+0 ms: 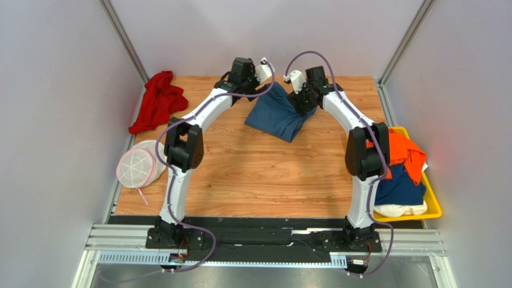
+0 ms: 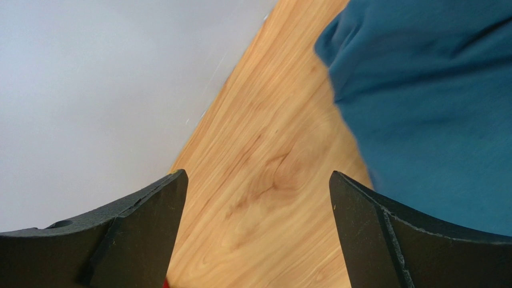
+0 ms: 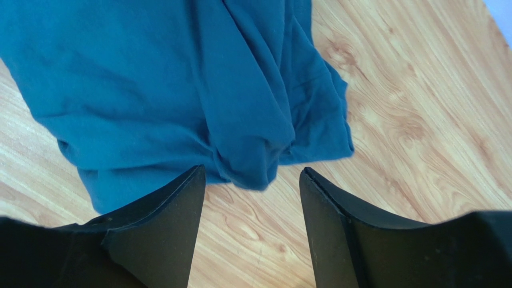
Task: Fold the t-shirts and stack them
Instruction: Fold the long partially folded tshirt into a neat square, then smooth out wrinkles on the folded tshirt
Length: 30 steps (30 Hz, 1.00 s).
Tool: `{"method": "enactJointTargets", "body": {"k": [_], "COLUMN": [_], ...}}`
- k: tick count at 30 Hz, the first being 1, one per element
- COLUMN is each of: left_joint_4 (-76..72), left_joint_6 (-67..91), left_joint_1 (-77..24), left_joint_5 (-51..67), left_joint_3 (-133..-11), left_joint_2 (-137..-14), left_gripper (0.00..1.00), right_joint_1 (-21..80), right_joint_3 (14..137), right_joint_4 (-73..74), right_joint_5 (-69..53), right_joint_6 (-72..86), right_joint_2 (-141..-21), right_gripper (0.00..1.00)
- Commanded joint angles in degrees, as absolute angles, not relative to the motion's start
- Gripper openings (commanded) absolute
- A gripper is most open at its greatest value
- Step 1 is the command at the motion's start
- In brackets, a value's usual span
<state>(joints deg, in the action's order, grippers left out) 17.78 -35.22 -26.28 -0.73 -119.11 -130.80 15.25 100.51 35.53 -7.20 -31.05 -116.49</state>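
Shirt [image 1: 279, 117], blue, lies crumpled at twelve o'clock on the table [image 1: 240, 180]; left gripper [image 2: 257, 175] gapes beside it, right gripper [image 3: 252, 171] gapes over its bunched edge, neither holding anything.

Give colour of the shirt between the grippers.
Plain teal-blue t-shirt; right wrist view shows it best.

Far centre of wooden table [image 1: 252, 180]: teal-blue cloth t-shirt [image 1: 277, 117]. Far left corner — red cloth shirt [image 1: 157, 101]; nearer, round white-and-pink mesh disc [image 1: 139, 166]. Beside right edge — yellow plastic tray [image 1: 434, 207] with orange, navy and cream cloth shirts [image 1: 401, 180] inside.
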Motion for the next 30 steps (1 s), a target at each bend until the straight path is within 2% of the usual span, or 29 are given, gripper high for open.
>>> {"method": "enactJointTargets", "body": {"k": [1, 6, 9, 12, 15, 30], "left_joint_4": [14.8, 13.4, 12.5, 11.9, 11.7, 12.5], "left_joint_6": [-34.7, -34.9, -35.2, -35.4, -35.2, -34.6], "left_joint_1": [-23.9, -21.6, -21.0, -20.9, -20.9, -21.0], "left_joint_5": [1.4, 1.9, 2.1, 2.2, 2.5, 4.0], "left_joint_3": [-114.8, -109.2, -106.7, -104.9, -103.9, -100.4], "left_joint_2": [-124.2, -121.8, -120.9, -120.1, -119.4, -117.4], "left_gripper": [0.97, 0.97, 0.97, 0.97, 0.97, 0.96], "right_joint_1": [15.5, 15.4, 15.5, 15.2, 15.0, 12.8], "right_joint_3": [105.4, 107.8, 108.3, 107.8, 107.1, 110.3], "right_joint_4": [34.8, 34.6, 34.4, 34.0, 33.8, 33.0], "right_joint_5": [-9.8, -9.4, -8.1, -7.2, -6.3, -1.6], "right_joint_6": [-29.2, -29.7, -30.5, -30.9, -31.4, -35.7], "right_joint_2": [-119.7, -123.5, -124.7, -124.6, -123.6, -125.2], "right_gripper": [0.62, 0.5, 0.29, 0.14, 0.08, 0.07]}}
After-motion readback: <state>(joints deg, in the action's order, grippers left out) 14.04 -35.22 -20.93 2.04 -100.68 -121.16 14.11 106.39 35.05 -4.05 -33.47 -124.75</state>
